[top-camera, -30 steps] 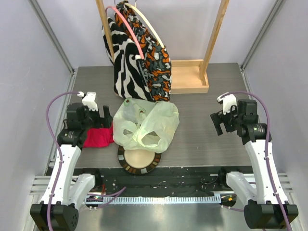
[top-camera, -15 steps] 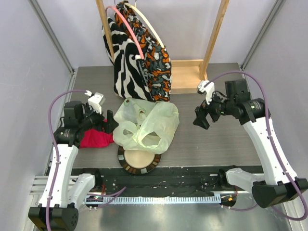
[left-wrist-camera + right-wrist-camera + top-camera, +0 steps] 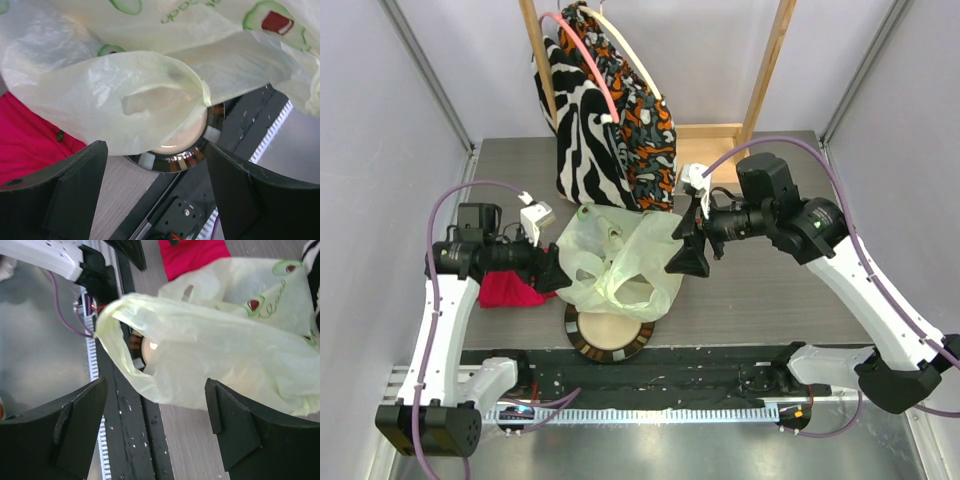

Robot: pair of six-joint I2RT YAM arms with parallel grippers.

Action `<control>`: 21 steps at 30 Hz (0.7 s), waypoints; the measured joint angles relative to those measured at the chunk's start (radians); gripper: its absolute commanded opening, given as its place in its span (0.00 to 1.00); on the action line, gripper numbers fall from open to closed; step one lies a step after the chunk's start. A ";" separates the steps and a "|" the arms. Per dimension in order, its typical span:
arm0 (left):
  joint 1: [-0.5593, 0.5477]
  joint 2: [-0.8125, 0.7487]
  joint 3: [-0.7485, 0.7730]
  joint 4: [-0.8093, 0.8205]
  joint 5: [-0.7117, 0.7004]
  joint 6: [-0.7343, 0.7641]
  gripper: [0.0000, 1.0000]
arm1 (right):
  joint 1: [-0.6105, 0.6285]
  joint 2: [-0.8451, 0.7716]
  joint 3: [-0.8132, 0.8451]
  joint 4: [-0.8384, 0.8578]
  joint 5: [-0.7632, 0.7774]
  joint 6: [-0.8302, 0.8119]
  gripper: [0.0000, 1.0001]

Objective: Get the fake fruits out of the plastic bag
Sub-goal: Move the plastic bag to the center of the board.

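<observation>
The plastic bag (image 3: 620, 258) lies crumpled in the middle of the table, pale green-white with loop handles, partly over a round plate (image 3: 610, 336). No fake fruits show; they are hidden inside the bag. My left gripper (image 3: 552, 268) is open at the bag's left edge. In the left wrist view the bag's handle loop (image 3: 150, 100) lies just beyond my open gripper (image 3: 155, 192). My right gripper (image 3: 686, 245) is open at the bag's right edge. In the right wrist view the bag (image 3: 225, 340) fills the space ahead of my open gripper (image 3: 155, 427).
A red cloth (image 3: 510, 290) lies left of the bag, under the left arm. Zebra and orange patterned cloth bags (image 3: 610, 130) hang from a wooden rack (image 3: 715, 160) at the back. The plate sits at the table's near edge.
Both arms have swung inward from the table's sides to the bag. The right gripper has moved far left to the bag's right edge; the left has moved right and tipped toward the bag.
</observation>
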 measured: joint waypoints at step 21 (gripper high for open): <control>-0.227 0.110 -0.131 0.072 0.002 0.132 0.76 | 0.463 0.236 -0.005 0.132 0.153 0.053 0.88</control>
